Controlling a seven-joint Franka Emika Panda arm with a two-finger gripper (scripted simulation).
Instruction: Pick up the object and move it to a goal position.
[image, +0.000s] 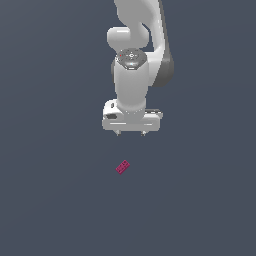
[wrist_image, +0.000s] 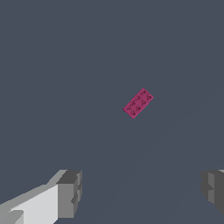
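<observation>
My end effector (image: 131, 133) hangs above the dark counter (image: 55, 200) with its fingers (wrist_image: 70, 194) spread wide and nothing between them — the pink brick (image: 123, 167) lies flat, studs up, askew, apart from them on the counter.

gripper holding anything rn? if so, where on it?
Nothing held. The gripper has its jaws open and empty, apart from the pink brick, which lies flat on the grey floor.
</observation>
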